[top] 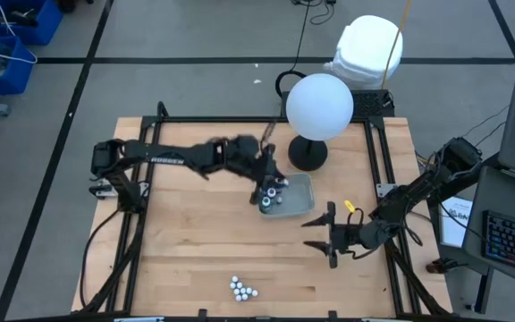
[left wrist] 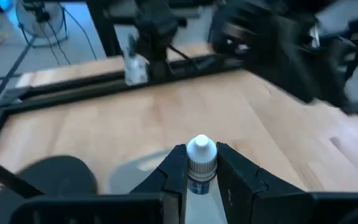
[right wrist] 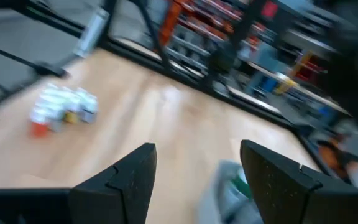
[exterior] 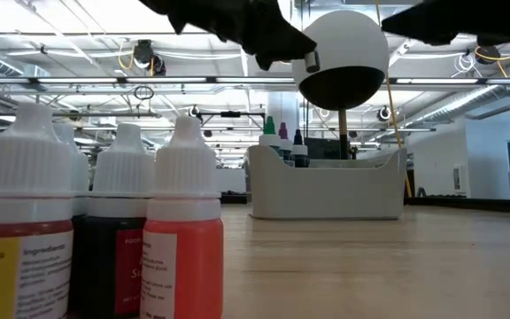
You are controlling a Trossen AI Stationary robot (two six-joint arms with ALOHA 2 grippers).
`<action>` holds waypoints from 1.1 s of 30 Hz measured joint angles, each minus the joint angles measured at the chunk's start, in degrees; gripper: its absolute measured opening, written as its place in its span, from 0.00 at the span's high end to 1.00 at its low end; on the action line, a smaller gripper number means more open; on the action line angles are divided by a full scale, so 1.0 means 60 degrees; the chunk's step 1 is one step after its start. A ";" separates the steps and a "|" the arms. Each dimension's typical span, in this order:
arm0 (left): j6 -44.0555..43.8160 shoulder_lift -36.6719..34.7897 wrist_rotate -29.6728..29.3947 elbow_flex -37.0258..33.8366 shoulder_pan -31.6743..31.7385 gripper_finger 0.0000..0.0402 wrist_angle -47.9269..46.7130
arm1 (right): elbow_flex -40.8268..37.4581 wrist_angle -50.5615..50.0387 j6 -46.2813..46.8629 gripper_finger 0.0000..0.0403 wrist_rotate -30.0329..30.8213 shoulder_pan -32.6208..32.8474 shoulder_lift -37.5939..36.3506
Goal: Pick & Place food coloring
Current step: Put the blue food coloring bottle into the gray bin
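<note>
We saw the left gripper (top: pixel 270 190) over the clear grey tray (top: pixel 304 204), its jaws closed narrow on one white-capped bottle (left wrist: pixel 201 163). In the left wrist view that bottle stood upright between the two fingers (left wrist: pixel 174 169), cap up, long axis running along the fingers' line, but the gripper held it tilted over the tray. A few bottles already sat in the tray, showing as dark round tops beside the gripper; we could not count them exactly. We judged the step as placing: the held bottle was above the tray's far-left part, and its base was clear of the tray floor.

The remaining food coloring cluster (top: pixel 243 288) stood at the table's front edge, well apart from the tray, all upright with white caps; in the low view these loomed close, one red (exterior: pixel 182 232). The right gripper (top: pixel 332 234) hovered with jaws wide and empty, right of both the tray and the cluster. We judged the right arm nearer the cluster; the bottles lay forward and to its left, axes vertical.
</note>
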 joint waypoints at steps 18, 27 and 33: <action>-0.4930 0.1895 -0.8726 0.0004 -0.4081 0.82 0.1953 | 0.0001 -0.1884 0.0866 0.49 0.0123 0.1410 -0.1438; -0.6599 0.4067 -1.0939 0.0327 -0.4427 0.82 0.5200 | 0.0000 -0.2399 0.1089 0.53 0.0122 0.2164 -0.1490; -0.6369 0.5349 -1.1622 0.2585 -0.4382 0.82 0.4022 | 0.0000 -0.3002 0.1294 0.54 0.0112 0.2418 -0.1490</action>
